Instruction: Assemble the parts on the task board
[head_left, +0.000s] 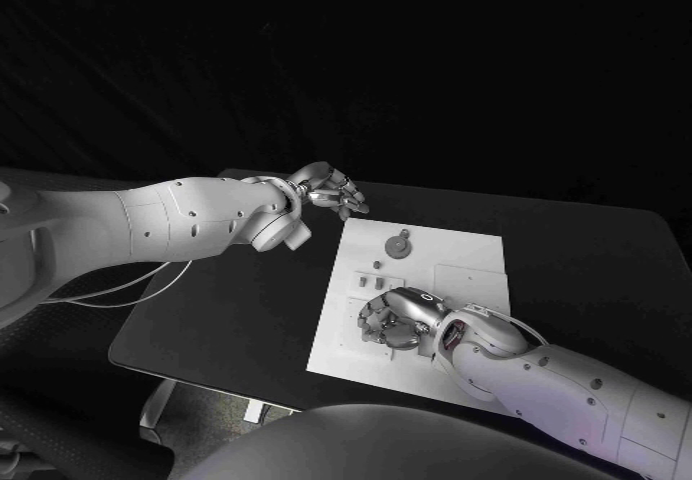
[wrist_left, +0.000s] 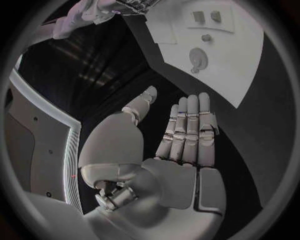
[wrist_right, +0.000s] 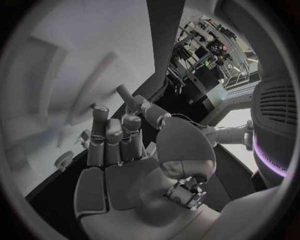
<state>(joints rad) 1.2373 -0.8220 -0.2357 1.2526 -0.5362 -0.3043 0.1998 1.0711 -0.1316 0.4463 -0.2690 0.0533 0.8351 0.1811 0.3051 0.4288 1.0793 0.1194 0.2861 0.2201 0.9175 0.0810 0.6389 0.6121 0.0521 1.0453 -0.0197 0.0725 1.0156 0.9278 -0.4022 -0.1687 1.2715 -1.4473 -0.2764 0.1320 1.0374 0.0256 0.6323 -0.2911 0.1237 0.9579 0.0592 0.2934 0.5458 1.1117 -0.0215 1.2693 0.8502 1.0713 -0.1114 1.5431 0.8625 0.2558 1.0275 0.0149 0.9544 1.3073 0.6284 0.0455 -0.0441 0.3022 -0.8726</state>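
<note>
Left hand (head_left: 326, 189) hovers over black table (head_left: 216, 320) beside the task board (head_left: 462, 255), fingers straight, holding nothing; its wrist cam shows palm flat. Right hand (head_left: 400, 318) hovers over the board's near part, fingers curled; grasp can't tell. Round part (head_left: 398, 246) lies at the board's far end.

No text, label, brand, number or sign can be read on any thing in these pictures, save a white O-shaped mark on the back of the right hand.

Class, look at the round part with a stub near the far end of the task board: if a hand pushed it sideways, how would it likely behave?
The round part looks low and flat on the task board, so it would probably slide, not tip. Its stub might make it turn as it goes. It looks small, so likely light, though whether it sits in a recess is unclear.
</note>
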